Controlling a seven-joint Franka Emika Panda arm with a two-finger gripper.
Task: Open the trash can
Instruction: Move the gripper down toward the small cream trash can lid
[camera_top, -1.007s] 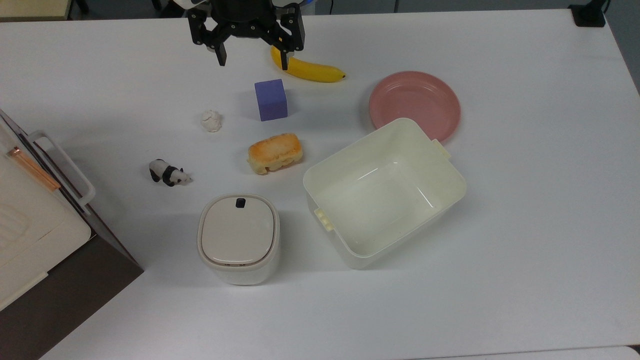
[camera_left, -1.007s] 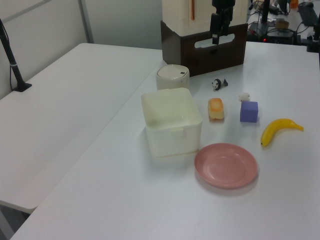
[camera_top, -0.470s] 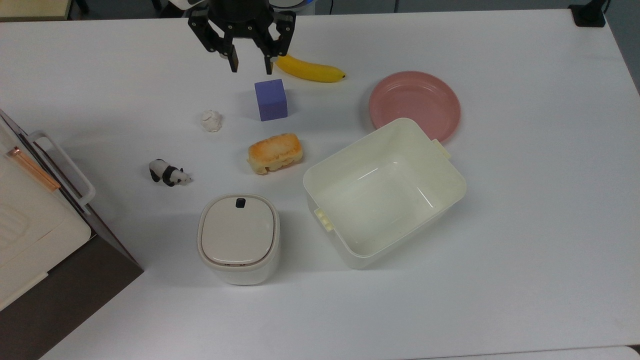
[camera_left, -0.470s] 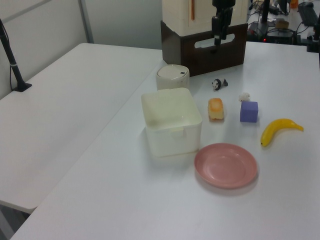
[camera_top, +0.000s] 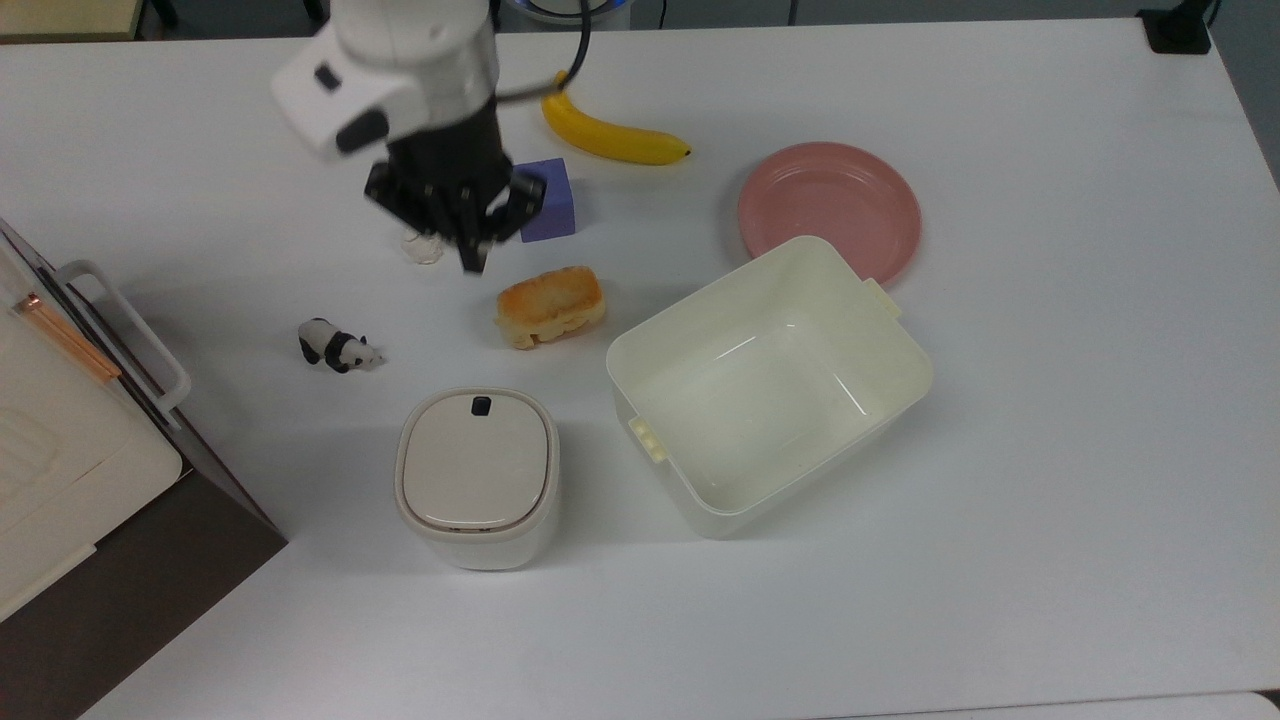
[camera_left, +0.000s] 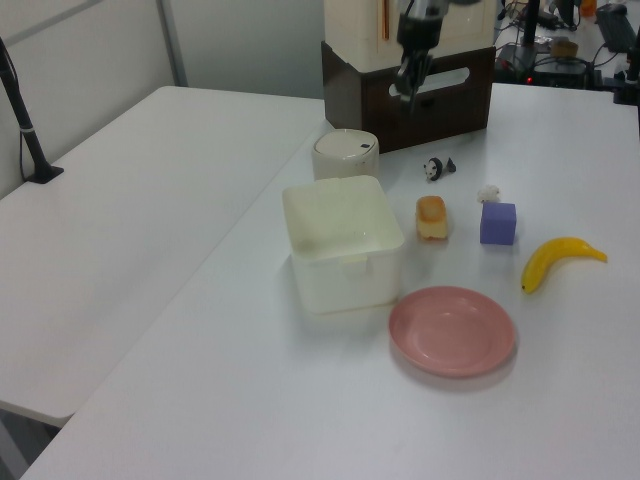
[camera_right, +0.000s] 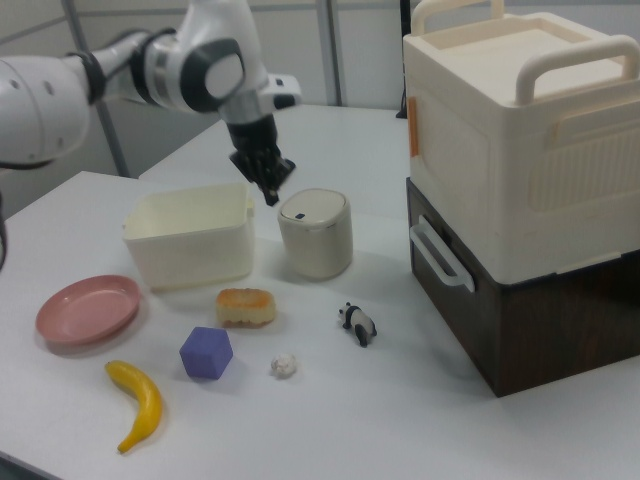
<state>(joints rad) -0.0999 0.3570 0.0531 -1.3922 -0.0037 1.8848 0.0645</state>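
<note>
The trash can (camera_top: 478, 478) is a small cream bin with a beige lid lying flat and a black button (camera_top: 481, 405) at the lid's far edge. It also stands beside the tub in the left view (camera_left: 345, 153) and the right view (camera_right: 315, 233). My gripper (camera_top: 470, 258) hangs in the air with its fingers pressed together and nothing between them. In the top view it is above the table between a white lump and the bread, well short of the trash can. In the right view my gripper (camera_right: 270, 193) is just up and left of the lid, and it also shows in the left view (camera_left: 407, 88).
A lidless cream tub (camera_top: 905, 345) stands to the top view's right of the trash can. Bread (camera_top: 550, 303), a purple cube (camera_top: 555, 205), a white lump (camera_top: 420, 250), a panda figure (camera_top: 338, 347), a banana (camera_top: 615, 135) and a pink plate (camera_top: 830, 200) lie around. A big storage box (camera_top: 60, 430) sits at the top view's left edge.
The fingers went from wide open to shut. The gripper moved from the table's far edge, past the purple cube, toward the trash can.
</note>
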